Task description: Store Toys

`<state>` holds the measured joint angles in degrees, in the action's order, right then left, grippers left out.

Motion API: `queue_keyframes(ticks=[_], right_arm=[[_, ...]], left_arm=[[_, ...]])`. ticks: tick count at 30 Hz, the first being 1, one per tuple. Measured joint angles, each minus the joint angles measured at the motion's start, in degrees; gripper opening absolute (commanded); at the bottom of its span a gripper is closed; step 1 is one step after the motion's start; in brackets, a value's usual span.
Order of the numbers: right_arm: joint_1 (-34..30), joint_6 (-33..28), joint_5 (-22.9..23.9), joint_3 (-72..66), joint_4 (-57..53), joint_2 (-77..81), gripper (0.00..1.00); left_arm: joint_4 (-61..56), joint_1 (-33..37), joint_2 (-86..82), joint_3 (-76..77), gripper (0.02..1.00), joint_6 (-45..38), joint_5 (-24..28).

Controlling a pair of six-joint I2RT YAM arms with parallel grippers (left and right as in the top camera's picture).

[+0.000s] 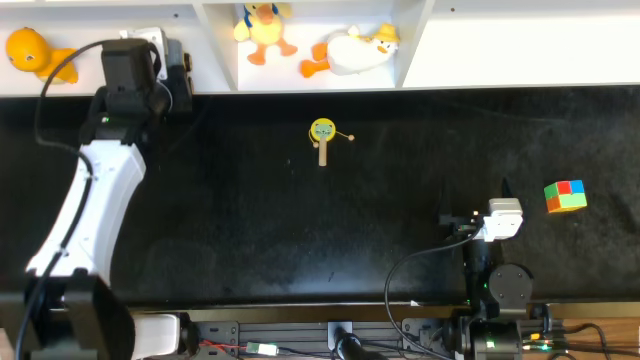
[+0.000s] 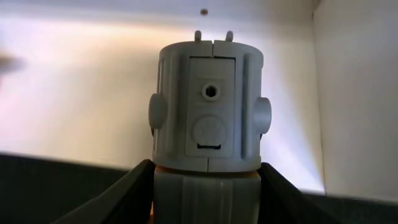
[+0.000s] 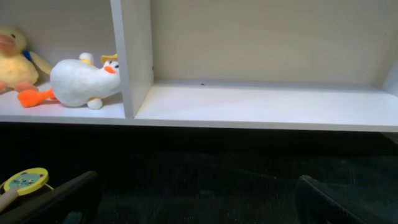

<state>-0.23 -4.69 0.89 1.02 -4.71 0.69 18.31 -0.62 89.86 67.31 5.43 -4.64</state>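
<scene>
- Looking down from the top view, you see your left arm (image 1: 95,190) reaching up to the white shelf (image 1: 520,55). Its left jaws are at the mouth of the left compartment, near an orange duck (image 1: 30,50).
- In that same view, the middle compartment holds a yellow duck (image 1: 262,28) and a white duck (image 1: 350,50). A small rattle drum (image 1: 322,133) lies on the black surface (image 1: 220,220) in front of them. A coloured cube (image 1: 565,196) sits far to the right, near your right arm (image 1: 497,222).
- In the left wrist view, your left jaws are clenched on the lower part of a grey toy robot (image 2: 208,106). The robot stands upright in front of the compartment's white back wall, with a side wall close by. You cannot tell whether it rests on the shelf floor.
- In the right wrist view, your right jaws are released and spread wide over the surface. They face the shelf's right compartment. The white duck and the yellow duck lie in the compartment next to it, beyond the divider. The rattle drum lies on the surface well to the left of the fingers.
</scene>
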Motion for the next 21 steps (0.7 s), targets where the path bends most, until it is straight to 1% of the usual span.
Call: queue_keyframes(ticks=[21], right_arm=[[0.0, 0.0, 0.0, 0.0, 0.0, 0.0, 0.993]], left_arm=[[-3.8, 2.6, 7.5, 4.5, 0.281, 0.0, -0.1]])
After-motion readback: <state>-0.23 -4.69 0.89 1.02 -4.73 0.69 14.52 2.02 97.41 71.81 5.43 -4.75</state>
